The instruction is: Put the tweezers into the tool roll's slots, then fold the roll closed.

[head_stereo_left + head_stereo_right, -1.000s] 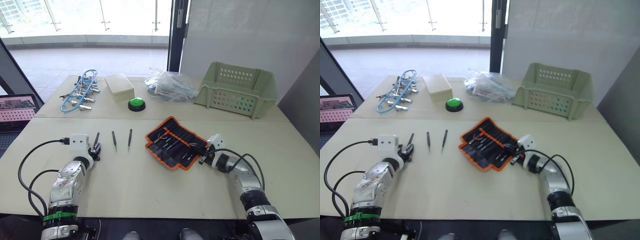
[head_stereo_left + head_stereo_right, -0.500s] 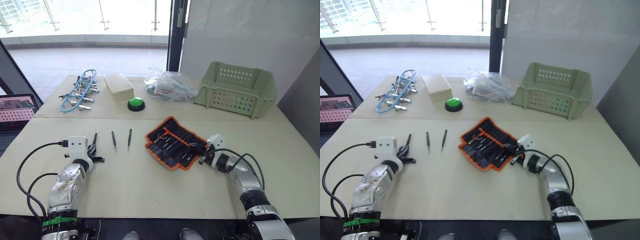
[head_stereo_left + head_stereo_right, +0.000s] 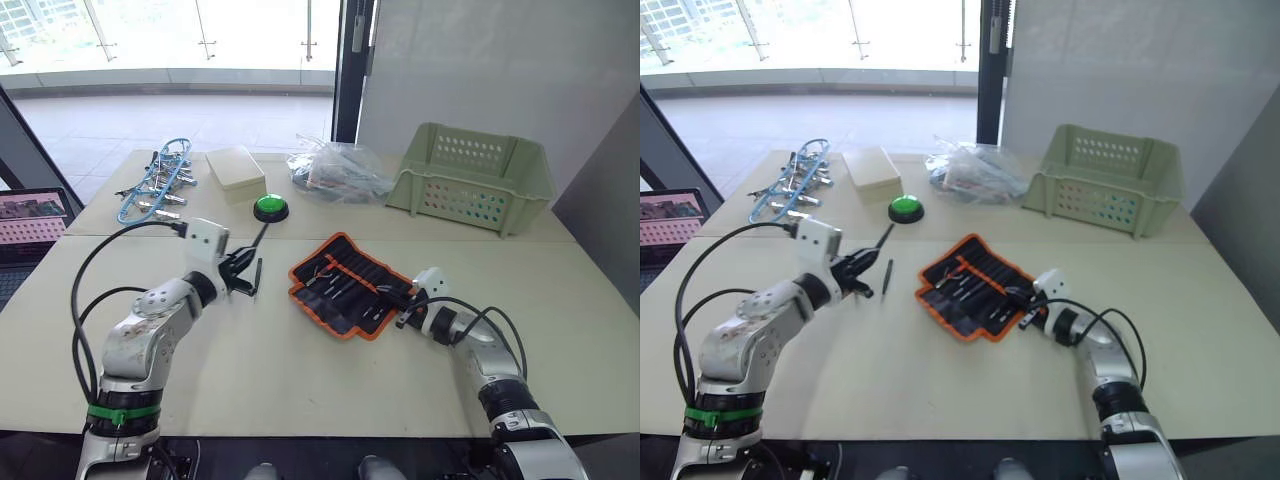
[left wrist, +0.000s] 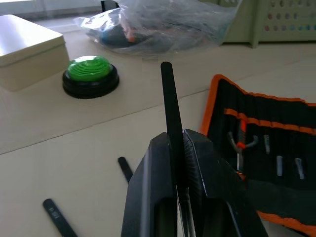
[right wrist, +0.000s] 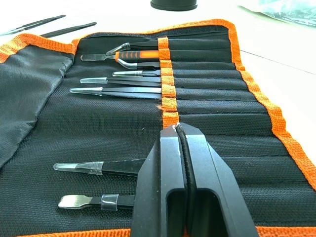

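The tool roll (image 3: 345, 285) lies open on the near table, black with orange edging, and several tools sit in its slots (image 5: 197, 86). My left gripper (image 3: 240, 265) hangs above the table just left of the roll. It is shut on one black tweezers (image 4: 170, 113), which points up and away toward the green button. One more tweezers (image 4: 125, 169) (image 4: 58, 217) lies flat on the table under that hand; one tweezers (image 3: 258, 276) lies beside the fingers. My right gripper (image 3: 405, 300) rests shut on the roll's right edge, tips (image 5: 174, 129) at the orange band.
On the far table stand a green plastic basket (image 3: 470, 180) at the right, a clear plastic bag (image 3: 340, 172), a green button (image 3: 271, 207), a beige box (image 3: 237, 170) and silver clips with blue cables (image 3: 155, 190). A laptop (image 3: 35, 218) sits at the left edge.
My left gripper closed on the leftmost tweezers, lifted it and carried it right, toward the roll. The right gripper has stayed on the roll's edge.
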